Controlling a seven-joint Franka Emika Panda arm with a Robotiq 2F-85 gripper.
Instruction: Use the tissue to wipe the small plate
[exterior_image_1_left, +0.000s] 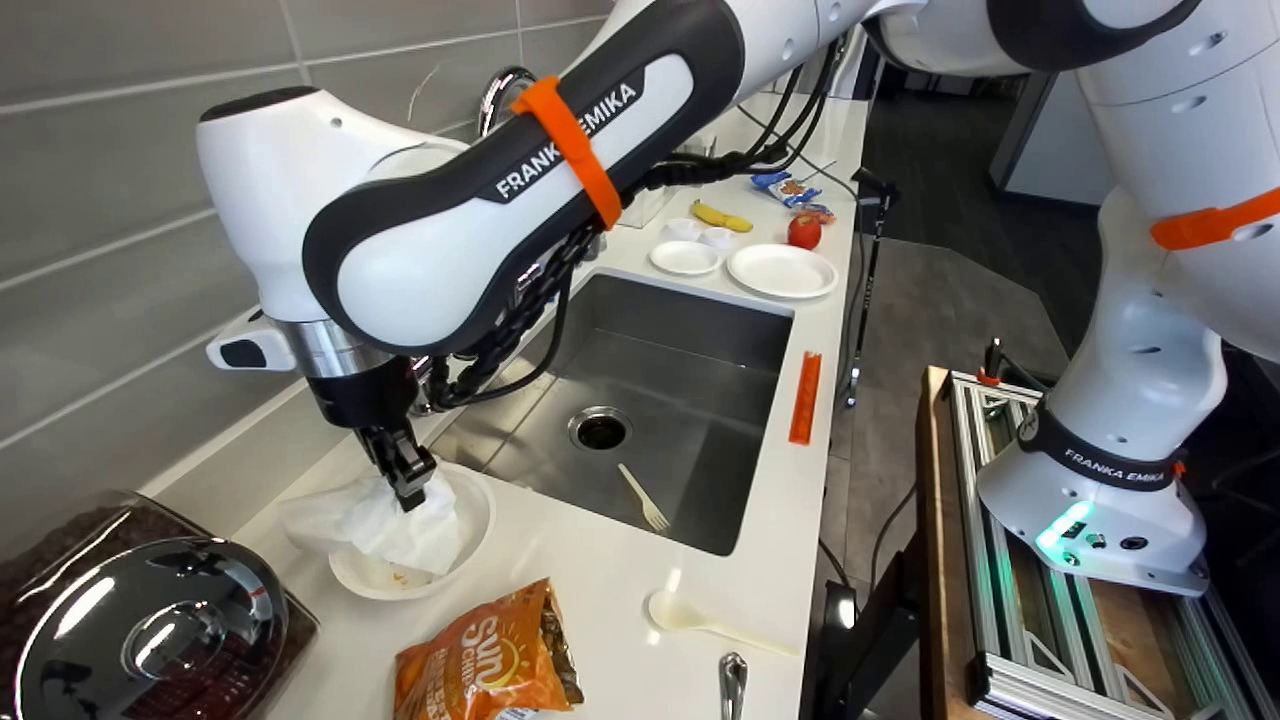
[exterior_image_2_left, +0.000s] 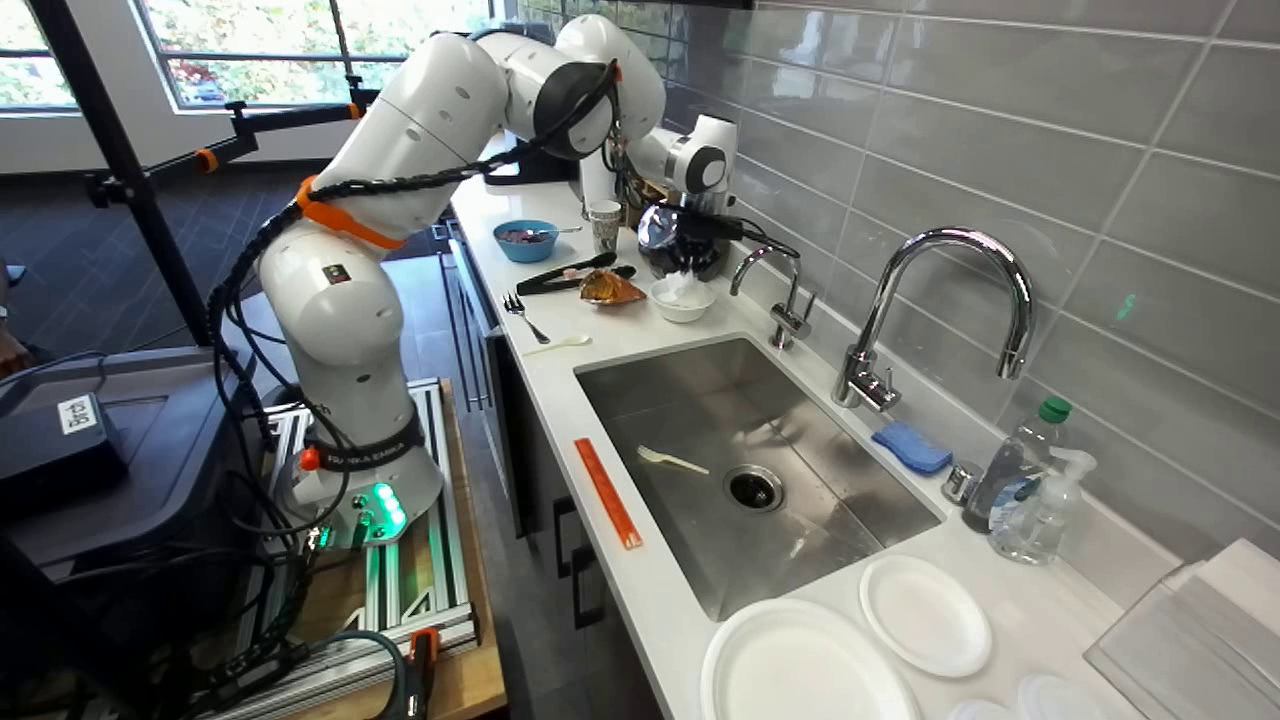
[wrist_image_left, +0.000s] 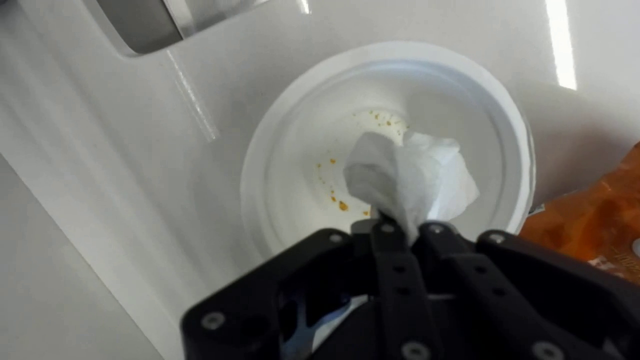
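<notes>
In the wrist view, the black two-fingered gripper (wrist_image_left: 412, 234) at lower centre is pinched on a crumpled white paper tissue (wrist_image_left: 415, 175) hanging over the round white bowl (wrist_image_left: 305, 130) at mid-frame; whether they touch cannot be told. Small orange crumbs (wrist_image_left: 343, 205) dot the bowl's floor beside the tissue, and a glossy orange chip bag (wrist_image_left: 595, 220) lies at lower right. In an exterior view, the bowl stands at lower left

Crinkled soft paper tissue (wrist_image_left: 425, 175), smooth bowl (wrist_image_left: 295, 155), glossy smooth countertop (exterior_image_1_left: 600, 600), satiny metal sink (exterior_image_1_left: 690, 400), polished chrome gooseneck faucet (exterior_image_2_left: 1020, 295), glossy wall tiles (exterior_image_2_left: 1000, 70), shiny wrinkled Sun Chips bag (exterior_image_1_left: 470, 655), wooden table (exterior_image_1_left: 942, 560)
</notes>
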